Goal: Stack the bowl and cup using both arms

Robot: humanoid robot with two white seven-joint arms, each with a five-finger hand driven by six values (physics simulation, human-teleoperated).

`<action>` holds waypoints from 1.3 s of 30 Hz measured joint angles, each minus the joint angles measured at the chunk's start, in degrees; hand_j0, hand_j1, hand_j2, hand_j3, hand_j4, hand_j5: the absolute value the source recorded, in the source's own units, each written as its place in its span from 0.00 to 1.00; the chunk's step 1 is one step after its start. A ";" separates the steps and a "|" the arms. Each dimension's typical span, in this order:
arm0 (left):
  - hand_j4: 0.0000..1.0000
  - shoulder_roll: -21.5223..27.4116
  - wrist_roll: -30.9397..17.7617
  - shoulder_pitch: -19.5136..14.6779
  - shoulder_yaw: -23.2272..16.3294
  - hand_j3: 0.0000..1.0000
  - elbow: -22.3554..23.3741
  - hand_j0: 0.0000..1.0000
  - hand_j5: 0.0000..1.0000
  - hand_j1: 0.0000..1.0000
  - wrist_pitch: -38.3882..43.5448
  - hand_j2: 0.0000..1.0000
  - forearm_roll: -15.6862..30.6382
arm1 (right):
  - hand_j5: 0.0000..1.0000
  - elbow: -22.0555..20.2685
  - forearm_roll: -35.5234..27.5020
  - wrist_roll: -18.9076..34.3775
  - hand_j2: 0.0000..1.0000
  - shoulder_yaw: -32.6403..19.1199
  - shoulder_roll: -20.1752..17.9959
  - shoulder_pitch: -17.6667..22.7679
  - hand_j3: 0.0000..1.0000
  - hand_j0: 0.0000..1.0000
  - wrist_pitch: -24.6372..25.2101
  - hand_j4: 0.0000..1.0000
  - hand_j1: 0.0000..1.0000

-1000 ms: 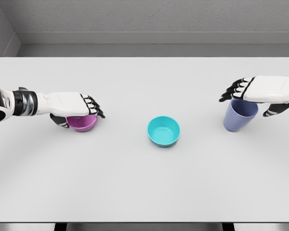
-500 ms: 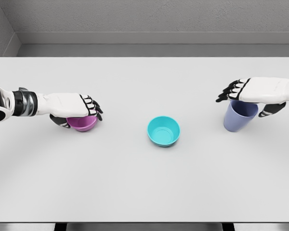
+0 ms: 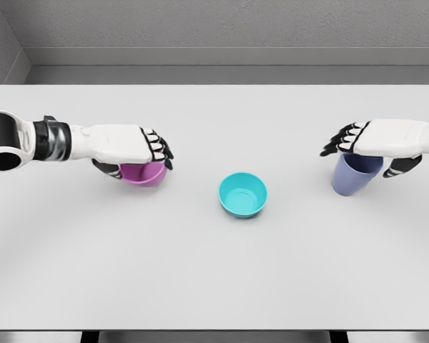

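Note:
A magenta bowl [image 3: 144, 174] hangs just under my left hand [image 3: 136, 153], whose fingers are curled over its rim from above; it looks raised a little off the table, left of centre. A teal bowl [image 3: 243, 194] sits upright in the middle of the table, apart from both hands. On the right a blue-violet cup [image 3: 354, 174] stands slightly tilted, with my right hand [image 3: 372, 146] over its mouth, fingers still open and reaching past the rim.
The white table [image 3: 214, 271] spans the whole view, with a grey wall behind it and its front edge at the bottom. Nothing else lies on it.
My left hand has carried the magenta bowl up and to the right, toward the teal bowl. The right hand has settled lower on the cup, which stays in place.

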 measured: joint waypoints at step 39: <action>0.73 -20.64 -0.92 -5.71 -6.04 0.73 2.66 0.73 0.73 0.73 0.00 0.73 -3.89 | 1.00 1.85 0.16 0.00 1.00 0.68 1.29 -0.09 1.00 1.00 0.00 1.00 1.00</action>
